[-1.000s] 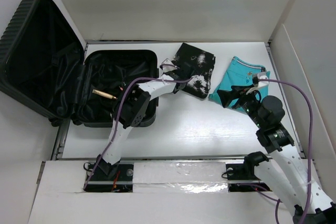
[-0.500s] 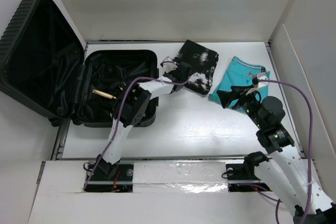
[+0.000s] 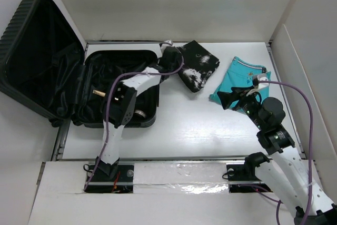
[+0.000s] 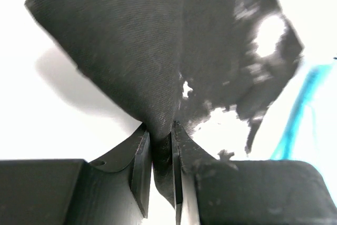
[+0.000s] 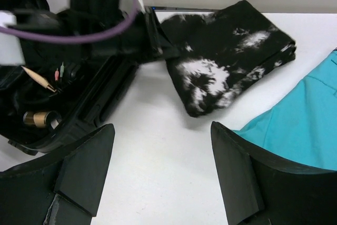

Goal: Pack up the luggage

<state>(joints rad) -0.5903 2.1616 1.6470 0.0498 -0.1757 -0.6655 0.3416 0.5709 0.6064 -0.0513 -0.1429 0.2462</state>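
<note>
Luggage (image 3: 37, 51) lies open in the top view, lid thrown back, a few small items (image 3: 99, 93) in its base; the black patterned cloth (image 3: 199, 69) and the teal cloth (image 3: 245, 75) both sit outside it to its right, so most of the packing looks undone. The left wrist view shows the left gripper (image 4: 162, 140) pinched tight on a fold of the patterned cloth. In the right wrist view the right gripper (image 5: 160, 148) hangs spread and empty, well right of the luggage
</note>
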